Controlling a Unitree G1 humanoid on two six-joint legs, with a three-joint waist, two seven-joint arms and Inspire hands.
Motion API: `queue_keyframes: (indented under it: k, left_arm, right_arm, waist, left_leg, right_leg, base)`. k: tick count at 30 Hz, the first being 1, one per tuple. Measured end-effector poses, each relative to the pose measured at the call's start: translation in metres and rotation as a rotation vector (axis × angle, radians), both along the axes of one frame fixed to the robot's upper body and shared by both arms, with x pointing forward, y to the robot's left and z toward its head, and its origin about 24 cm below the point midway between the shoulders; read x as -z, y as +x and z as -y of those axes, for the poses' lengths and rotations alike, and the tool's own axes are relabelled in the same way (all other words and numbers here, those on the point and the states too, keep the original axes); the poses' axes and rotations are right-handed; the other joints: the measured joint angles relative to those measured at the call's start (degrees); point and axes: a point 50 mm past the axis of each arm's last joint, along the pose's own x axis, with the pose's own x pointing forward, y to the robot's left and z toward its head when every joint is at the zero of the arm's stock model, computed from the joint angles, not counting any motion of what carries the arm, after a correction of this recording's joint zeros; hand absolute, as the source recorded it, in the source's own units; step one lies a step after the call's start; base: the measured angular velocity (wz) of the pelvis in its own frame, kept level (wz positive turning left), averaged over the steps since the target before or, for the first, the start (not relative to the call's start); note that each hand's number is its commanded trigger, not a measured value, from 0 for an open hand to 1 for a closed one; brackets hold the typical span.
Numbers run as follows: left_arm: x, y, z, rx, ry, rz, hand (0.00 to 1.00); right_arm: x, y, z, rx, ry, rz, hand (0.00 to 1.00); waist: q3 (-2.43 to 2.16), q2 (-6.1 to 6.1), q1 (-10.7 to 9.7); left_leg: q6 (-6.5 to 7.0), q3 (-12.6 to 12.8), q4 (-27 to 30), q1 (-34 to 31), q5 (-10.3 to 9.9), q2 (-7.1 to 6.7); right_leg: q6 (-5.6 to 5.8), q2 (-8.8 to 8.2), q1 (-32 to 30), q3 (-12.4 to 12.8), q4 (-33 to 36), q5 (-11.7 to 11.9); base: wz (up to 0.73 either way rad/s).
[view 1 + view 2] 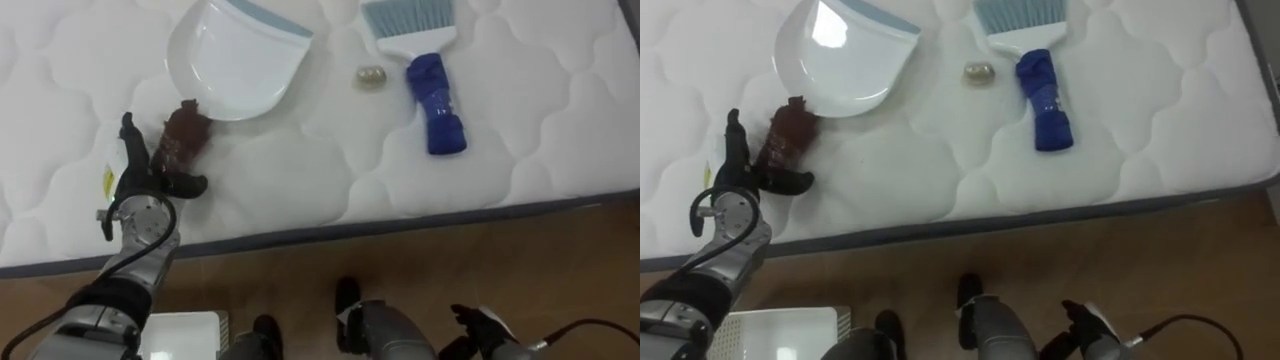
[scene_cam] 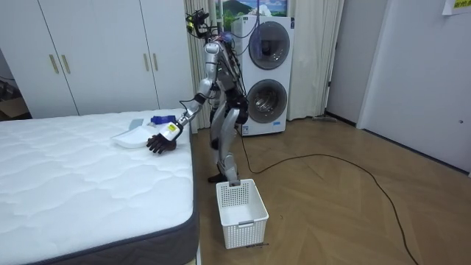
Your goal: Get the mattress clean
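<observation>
Where the left hand (image 1: 150,178) rests spread open on the mattress (image 1: 560,120), one brown wrapper (image 1: 184,135) lies between its thumb and fingers, just beside one white dustpan (image 1: 235,60); one pale crumpled scrap (image 1: 370,77) sits near one blue brush (image 1: 435,105); the right hand (image 1: 485,325) hangs low, wide open.

— Where is the robot?
— Standing at the edge of the bed (image 2: 73,184), in front of 2 stacked washing machines (image 2: 266,73), its left hand (image 2: 163,140) reaching out low over the bed, just beside a white dustpan (image 2: 129,138).
— And around it?
— A white basket (image 2: 241,212) on the wooden floor (image 2: 331,213) by its feet; white wardrobes (image 2: 96,51) behind the bed.
</observation>
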Motion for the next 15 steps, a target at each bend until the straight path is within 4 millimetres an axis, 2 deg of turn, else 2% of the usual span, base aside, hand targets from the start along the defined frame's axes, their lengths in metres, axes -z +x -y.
queue_keyframes:
  k: [3,10,15]
  left_arm:
    - [-0.005,0.0048,0.0017,0.009,0.008,0.009,0.0]
    - [-0.0094,0.0091,-0.0013,0.015,0.037,-0.005,0.0]
    - [-0.0086,0.0097,0.0006,0.036,0.052,-0.02,0.0]
  right_arm:
    - [0.0011,-0.0031,0.0011,-0.013,-0.014,-0.02,0.0]
    - [0.002,-0.0052,0.0014,-0.052,-0.041,-0.047,0.0]
    - [0.0036,-0.0095,0.0017,-0.055,-0.034,-0.065,0.0]
  waist:
    - [0.02,0.03,-0.22]
    - [0.08,0.2,-2.83]
    - [0.18,0.3,-3.45]
  left_leg:
    - [-0.11,-0.01,0.24,-0.49,-0.07,0.04]
    - [-0.14,-0.04,0.59,-1.33,-0.15,-0.06]
    - [-0.17,0.4,2.46,-1.87,-1.24,0.02]
  right_leg:
    - [-0.12,0.01,-0.53,0.07,0.15,-0.2]
    - [-0.15,-0.1,-1.5,0.17,1.06,-0.38]
    - [-0.17,-0.16,-2.63,0.99,3.04,-1.41]
  base:
    - [0.0]
    - [0.0]
    - [-0.04]
